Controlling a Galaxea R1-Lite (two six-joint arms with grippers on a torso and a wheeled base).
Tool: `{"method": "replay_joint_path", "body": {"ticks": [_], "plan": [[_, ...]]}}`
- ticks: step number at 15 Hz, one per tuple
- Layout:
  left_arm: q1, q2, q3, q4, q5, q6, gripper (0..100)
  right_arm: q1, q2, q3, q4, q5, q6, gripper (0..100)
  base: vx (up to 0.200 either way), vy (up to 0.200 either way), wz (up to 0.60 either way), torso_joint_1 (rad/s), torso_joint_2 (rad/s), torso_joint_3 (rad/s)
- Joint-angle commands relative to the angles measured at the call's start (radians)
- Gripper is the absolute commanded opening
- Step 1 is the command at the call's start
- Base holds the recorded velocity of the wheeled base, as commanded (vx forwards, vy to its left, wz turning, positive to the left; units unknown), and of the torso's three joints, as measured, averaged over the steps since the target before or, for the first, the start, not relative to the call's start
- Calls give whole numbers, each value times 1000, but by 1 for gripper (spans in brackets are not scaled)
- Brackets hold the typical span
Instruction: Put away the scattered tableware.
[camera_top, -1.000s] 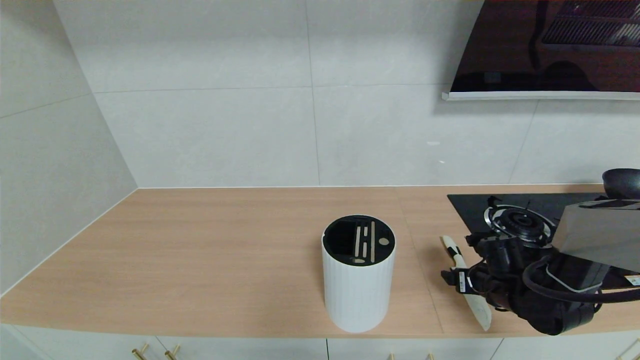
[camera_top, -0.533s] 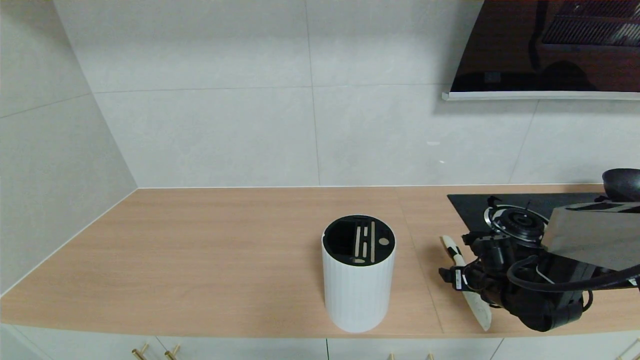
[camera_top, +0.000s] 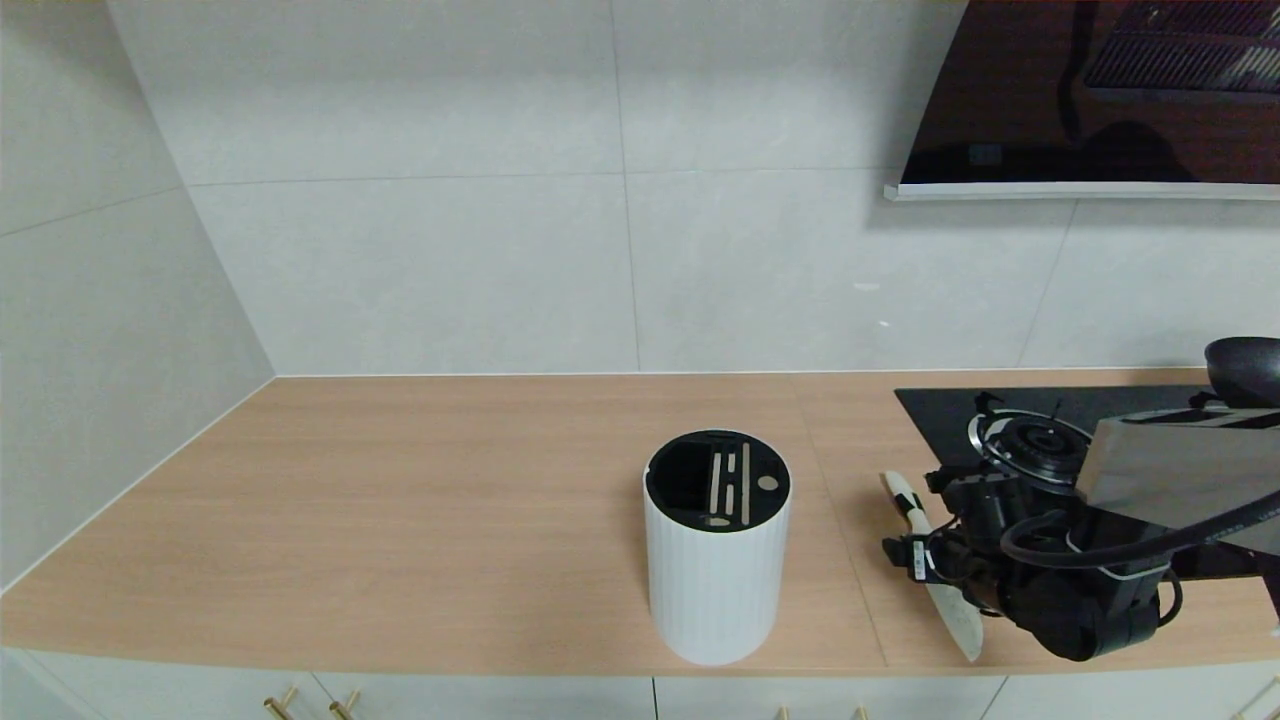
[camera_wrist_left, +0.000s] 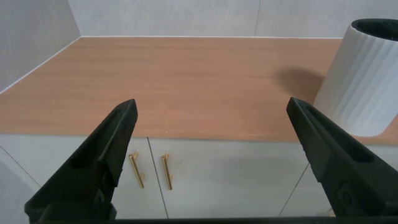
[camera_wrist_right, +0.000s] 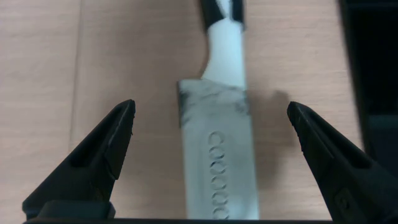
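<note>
- Step in hand, by judgement: pick-up of knife (camera_wrist_right: 217, 124) from countertop (camera_top: 450, 520), for stowing in white slotted holder (camera_top: 717, 560).
- Knife flat at 3 o'clock of holder, well apart from it, beside stove (camera_top: 1040, 445); handle toward 12 o'clock, blade tip toward 5–6 o'clock.
- Right gripper (camera_wrist_right: 210, 112) above the blade-handle junction, fingers (camera_wrist_right: 112, 146) spread wide either side, nothing held, no contact seen.
- Advice: descend straight, centre on the handle rather than the thin blade, close across its width; flat blade likely hard to lift off wood.
- Left gripper (camera_wrist_left: 211, 106) spread wide, empty, off the counter front at roughly 7 o'clock of holder.
</note>
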Motion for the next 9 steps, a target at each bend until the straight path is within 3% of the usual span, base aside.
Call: {"method": "replay_joint_path", "body": {"ticks": [1, 8, 9], "plan": [[0, 2, 0, 0, 0, 0, 100, -1, 11, -5, 0, -4, 0, 100, 0, 0, 0, 0, 0, 0], [0, 2, 0, 0, 0, 0, 100, -2, 23, -12, 0, -5, -18, 100, 0, 0, 0, 0, 0, 0], [0, 2, 0, 0, 0, 0, 100, -2, 26, -14, 0, -5, -18, 0, 0, 0, 0, 0, 0, 0]]}}
